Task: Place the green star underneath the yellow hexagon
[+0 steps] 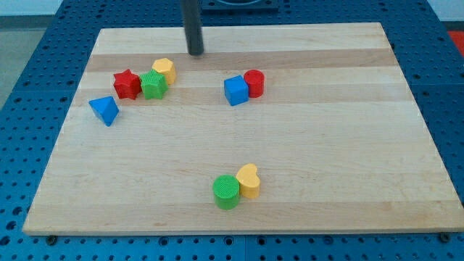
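The green star (153, 84) sits in the upper left of the wooden board (290, 152). It touches the yellow hexagon (164, 69), which is just above and to its right, and the red star (127, 84) on its left. My tip (196, 53) is near the view's top, above and to the right of the yellow hexagon, a short gap away from it.
A blue triangular block (105, 110) lies left of and below the red star. A blue cube (235, 90) touches a red cylinder (254, 83) at upper centre. A green cylinder (227, 191) touches a yellow heart-like block (249, 180) near the bottom.
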`<state>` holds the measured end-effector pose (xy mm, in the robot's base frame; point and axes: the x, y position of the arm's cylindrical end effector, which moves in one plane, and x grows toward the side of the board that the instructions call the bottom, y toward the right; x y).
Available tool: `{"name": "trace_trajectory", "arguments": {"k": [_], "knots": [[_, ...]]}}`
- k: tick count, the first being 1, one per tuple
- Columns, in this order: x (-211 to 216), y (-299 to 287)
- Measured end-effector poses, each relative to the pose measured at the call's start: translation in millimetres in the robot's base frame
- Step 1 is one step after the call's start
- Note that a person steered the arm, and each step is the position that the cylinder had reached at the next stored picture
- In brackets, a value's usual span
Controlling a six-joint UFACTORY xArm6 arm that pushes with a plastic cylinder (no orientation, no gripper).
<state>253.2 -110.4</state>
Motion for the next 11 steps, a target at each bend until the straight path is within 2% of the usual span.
{"name": "trace_trajectory", "arguments": {"k": [1, 3, 9, 11], "knots": [[-5, -31], [22, -39], [181, -88], [199, -36]]}}
